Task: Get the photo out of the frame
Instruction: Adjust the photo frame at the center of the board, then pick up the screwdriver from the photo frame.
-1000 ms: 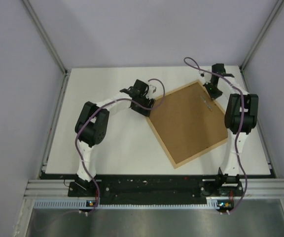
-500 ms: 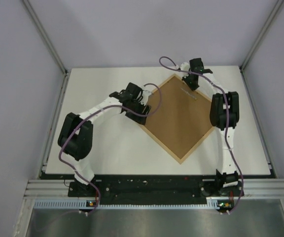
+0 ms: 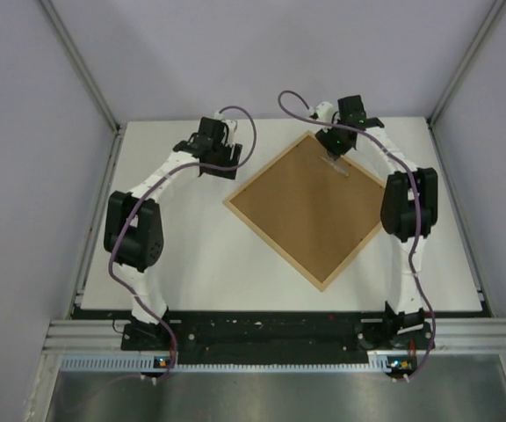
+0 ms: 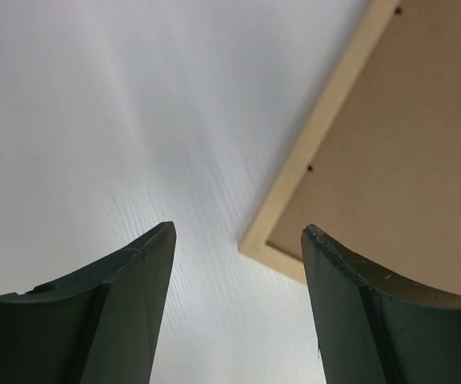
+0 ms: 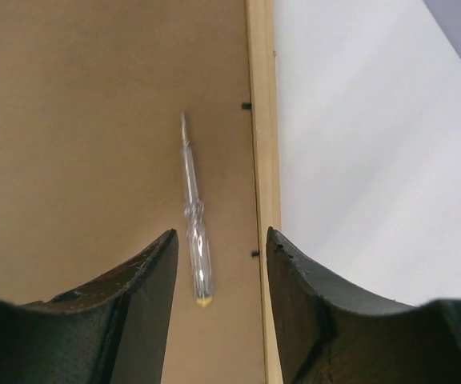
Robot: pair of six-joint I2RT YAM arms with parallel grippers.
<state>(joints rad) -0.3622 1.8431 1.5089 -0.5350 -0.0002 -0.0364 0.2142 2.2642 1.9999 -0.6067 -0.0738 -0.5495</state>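
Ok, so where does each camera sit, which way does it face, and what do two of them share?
Top external: above and behind the bases, looking down at the table; left arm and right arm show whole.
Left wrist: on the left arm, looking down past the left hand at table and a corner of the frame.
Right wrist: on the right arm, looking down past the right hand at the frame's brown back and a clear slim tool.
Shared: top and right wrist both show that tool on the frame.
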